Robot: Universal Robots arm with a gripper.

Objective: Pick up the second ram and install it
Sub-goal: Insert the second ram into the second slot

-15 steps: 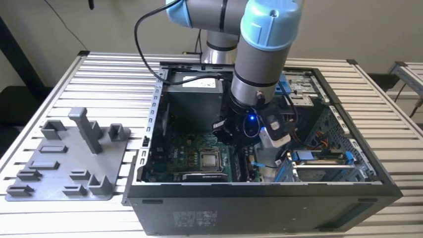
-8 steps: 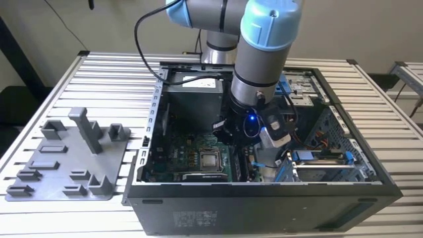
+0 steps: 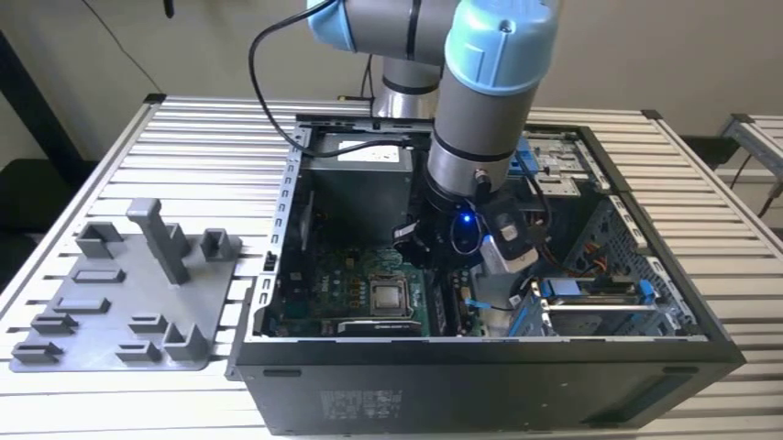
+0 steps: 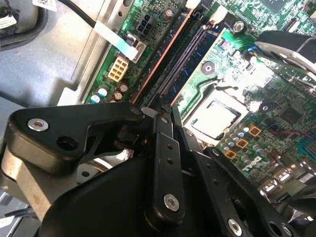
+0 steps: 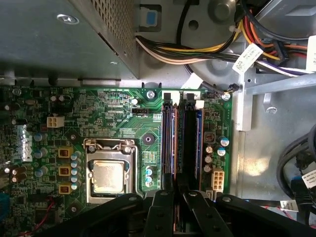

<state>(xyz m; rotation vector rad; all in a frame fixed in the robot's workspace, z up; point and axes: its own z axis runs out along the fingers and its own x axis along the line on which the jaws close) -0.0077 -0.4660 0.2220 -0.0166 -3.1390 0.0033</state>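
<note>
Arm down inside the open computer case [image 3: 685, 316], which sits on a slatted metal table [image 3: 208, 128].

Your gripper [image 5: 175, 197] hangs over the motherboard [image 5: 108, 118]; its fingers [image 4: 165, 143] are drawn narrow on the second ram [image 5: 174, 143], edge-on at the memory sockets. A grey fixture plate [image 3: 110, 302] lies at the exterior view's left.

A green printed motherboard [image 5: 113, 123] with a silver square processor [image 5: 107, 176] lies in the black metal computer case [image 3: 490, 390], beside a grey plastic fixture tray [image 3: 123, 312] on the white slatted counter [image 3: 183, 147].
</note>
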